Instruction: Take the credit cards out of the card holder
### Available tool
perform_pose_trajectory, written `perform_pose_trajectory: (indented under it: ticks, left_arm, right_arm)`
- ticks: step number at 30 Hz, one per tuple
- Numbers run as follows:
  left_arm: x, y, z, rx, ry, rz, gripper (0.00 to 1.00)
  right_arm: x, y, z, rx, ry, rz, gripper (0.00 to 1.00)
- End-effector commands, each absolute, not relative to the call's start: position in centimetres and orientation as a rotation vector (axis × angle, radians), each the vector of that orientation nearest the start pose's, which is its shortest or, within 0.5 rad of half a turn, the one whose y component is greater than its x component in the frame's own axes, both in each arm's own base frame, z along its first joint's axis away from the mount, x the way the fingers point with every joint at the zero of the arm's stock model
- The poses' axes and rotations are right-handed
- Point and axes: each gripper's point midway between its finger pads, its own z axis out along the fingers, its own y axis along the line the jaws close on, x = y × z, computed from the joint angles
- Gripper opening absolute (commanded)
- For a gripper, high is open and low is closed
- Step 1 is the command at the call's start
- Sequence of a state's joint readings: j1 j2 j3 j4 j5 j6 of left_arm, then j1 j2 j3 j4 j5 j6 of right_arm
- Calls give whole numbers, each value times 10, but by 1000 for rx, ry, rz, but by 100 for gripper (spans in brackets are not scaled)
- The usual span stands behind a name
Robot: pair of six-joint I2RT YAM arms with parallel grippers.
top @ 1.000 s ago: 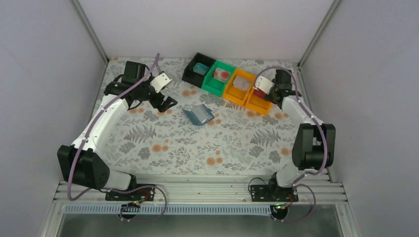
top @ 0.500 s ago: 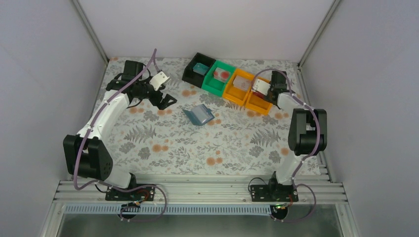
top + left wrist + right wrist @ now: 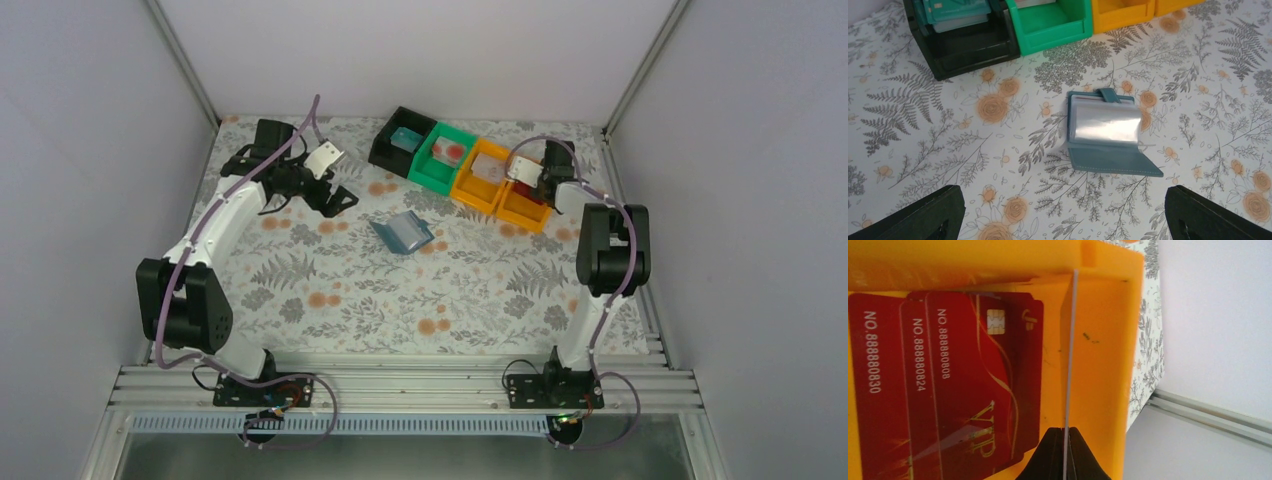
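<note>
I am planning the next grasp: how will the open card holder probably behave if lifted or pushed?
Probably floppy: the card holder lies open, with a thin flap folded out. Its glossy clear sleeves look slippery to pinch. Flat and small, it may slide on the table when pushed.

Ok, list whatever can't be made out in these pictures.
Held card, right wrist view: edge-on, so its face is unseen.
Card holder, left wrist view: glare on the clear sleeve hides any cards left.
Black bin, left wrist view: contents cut off by top edge.
</note>
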State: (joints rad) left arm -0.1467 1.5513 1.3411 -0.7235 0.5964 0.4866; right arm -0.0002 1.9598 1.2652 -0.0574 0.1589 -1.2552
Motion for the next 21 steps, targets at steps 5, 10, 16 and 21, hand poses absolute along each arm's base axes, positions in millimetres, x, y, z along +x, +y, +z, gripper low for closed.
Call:
perform_pose_trajectory:
  ticks: [5,10,16,21]
  left_arm:
    - [383,-149,210,946,2162,-568,100]
    - [383,-148,212,948,2153,-554,100]
    - [383,-145,215,940,2150,-533,100]
    - [379,-140,209,928,2166,-502,100]
  right_arm:
    - [539,-28,81,-1372,1992,-836,10]
    - [530,-27,81,-1440,1972,-854,41]
    - [529,-27,98,-1439,1959,-861,63]
    - [525,-23,123,-1410,1937,-858,73]
